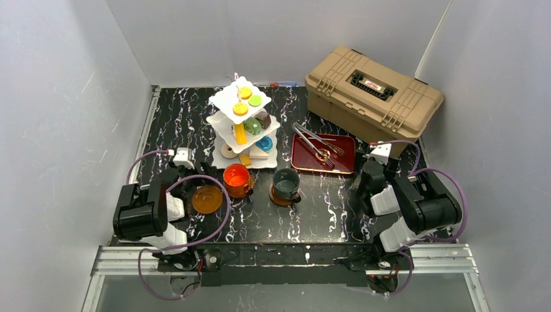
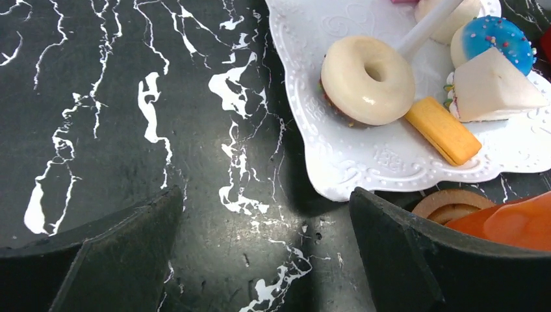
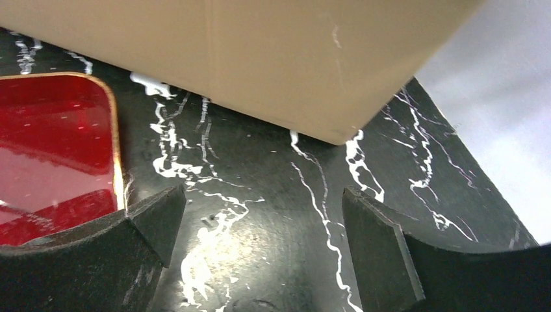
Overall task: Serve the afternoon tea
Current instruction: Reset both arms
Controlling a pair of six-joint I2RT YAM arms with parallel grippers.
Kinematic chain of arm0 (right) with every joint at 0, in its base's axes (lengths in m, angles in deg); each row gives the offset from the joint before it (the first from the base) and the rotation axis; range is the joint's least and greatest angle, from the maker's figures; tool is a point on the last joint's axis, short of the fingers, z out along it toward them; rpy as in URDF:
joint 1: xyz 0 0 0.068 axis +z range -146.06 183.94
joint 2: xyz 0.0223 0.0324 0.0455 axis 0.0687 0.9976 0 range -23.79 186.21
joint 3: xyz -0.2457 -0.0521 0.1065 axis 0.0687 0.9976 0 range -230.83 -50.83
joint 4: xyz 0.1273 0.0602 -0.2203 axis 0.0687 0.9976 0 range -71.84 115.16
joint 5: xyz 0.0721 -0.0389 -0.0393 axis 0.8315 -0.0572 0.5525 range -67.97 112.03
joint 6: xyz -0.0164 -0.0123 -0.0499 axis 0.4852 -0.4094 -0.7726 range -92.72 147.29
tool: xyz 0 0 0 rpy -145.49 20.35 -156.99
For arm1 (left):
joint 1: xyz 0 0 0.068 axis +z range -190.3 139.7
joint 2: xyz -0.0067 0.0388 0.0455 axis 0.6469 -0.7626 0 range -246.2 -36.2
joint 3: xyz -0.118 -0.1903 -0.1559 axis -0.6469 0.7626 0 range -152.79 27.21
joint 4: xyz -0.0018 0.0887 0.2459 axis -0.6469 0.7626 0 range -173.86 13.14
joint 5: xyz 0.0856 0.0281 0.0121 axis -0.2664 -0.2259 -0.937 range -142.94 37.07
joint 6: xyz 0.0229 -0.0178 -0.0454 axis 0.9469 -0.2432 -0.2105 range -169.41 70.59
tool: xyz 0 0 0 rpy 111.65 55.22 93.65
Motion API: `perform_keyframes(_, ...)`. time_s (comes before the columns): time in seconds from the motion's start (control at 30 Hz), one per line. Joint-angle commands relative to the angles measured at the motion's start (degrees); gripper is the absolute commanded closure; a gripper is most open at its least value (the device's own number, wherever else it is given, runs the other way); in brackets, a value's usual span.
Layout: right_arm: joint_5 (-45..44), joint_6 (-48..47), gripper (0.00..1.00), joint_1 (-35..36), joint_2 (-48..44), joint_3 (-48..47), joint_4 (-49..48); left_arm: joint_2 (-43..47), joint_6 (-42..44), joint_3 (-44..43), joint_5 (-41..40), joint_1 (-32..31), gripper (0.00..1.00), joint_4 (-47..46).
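Observation:
The white three-tier stand (image 1: pixel 243 123) stands mid-table, loaded with small colourful pastries. On its bottom plate (image 2: pixel 390 162) lie a cream donut (image 2: pixel 367 78), a yellow biscuit (image 2: pixel 444 130), a white wedge (image 2: pixel 490 88) and a blue donut (image 2: pixel 494 36). An orange cup (image 1: pixel 236 179) and a dark cup (image 1: pixel 286 184) each sit on a brown saucer in front of the stand. One bare saucer (image 1: pixel 207 199) lies further left. My left gripper (image 2: pixel 265 195) hangs open over bare table, left of the orange cup (image 2: pixel 513 224). My right gripper (image 3: pixel 263 195) is open and empty near the toolbox.
A tan toolbox (image 1: pixel 373 91) fills the back right corner, close ahead of my right gripper (image 1: pixel 371 170). A red tray (image 1: pixel 323 153) holding metal tongs (image 1: pixel 315 144) lies between the stand and the toolbox. Grey walls enclose the black marbled table (image 1: pixel 325 214).

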Motion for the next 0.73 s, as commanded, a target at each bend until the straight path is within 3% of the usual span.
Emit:
perform_keyframes(0.0, 6.4, -3.6, 0.02, -0.9, 4.6, -0.2, -12.6, 0.4, 1.8, -4.9, -3.9, -1.9, 0.02, 2.6)
perform_keyframes(0.1, 11.1, 0.4, 0.02, -5.3, 3.5, -4.3, -1.0, 1.4, 4.6, -8.5, -7.2, -5.2, 0.02, 10.6)
perform_keyframes(0.7, 12.0, 0.5, 0.02, -5.9, 3.5, -3.2, -3.5, 1.3, 4.7, -8.6, -8.0, -5.8, 0.02, 10.7)
